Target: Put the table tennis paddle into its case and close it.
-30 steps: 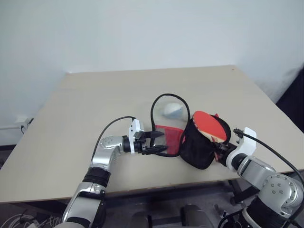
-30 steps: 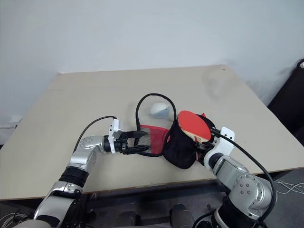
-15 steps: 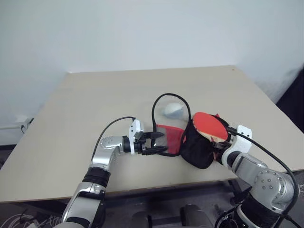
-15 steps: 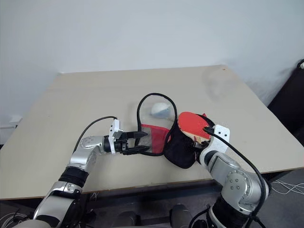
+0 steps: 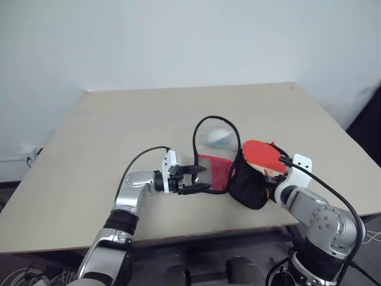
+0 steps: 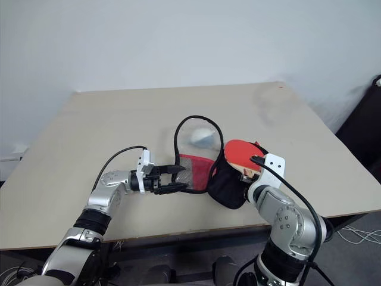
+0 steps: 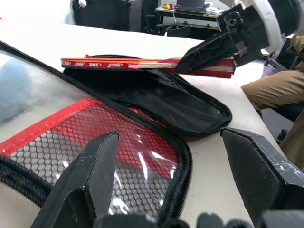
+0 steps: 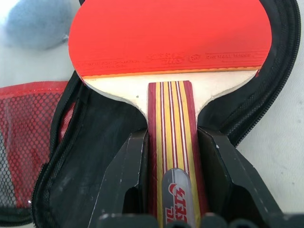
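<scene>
The table tennis paddle (image 8: 166, 33) has a red face and a striped wooden handle. My right gripper (image 8: 172, 152) is shut on that handle and holds the blade just above the case's open black half (image 5: 247, 186). The case's lid (image 5: 213, 171), red mesh with a clear window and a black zipper rim, stands folded open toward the left. My left gripper (image 5: 199, 179) is open, with its fingers on either side of the lid's near edge (image 7: 142, 166). In the left wrist view the paddle (image 7: 142, 63) shows edge-on over the black half.
A small grey-white lump (image 5: 219, 137) lies on the beige table (image 5: 119, 119) just behind the lid and shows through its clear window. The case sits near the table's front right edge. A person's leg (image 7: 280, 90) and office furniture show beyond the table.
My right arm has swung in and its wrist has rolled, turning the paddle a little over the case's black half. The left gripper has kept still, but the lid has shifted a little to the right.
</scene>
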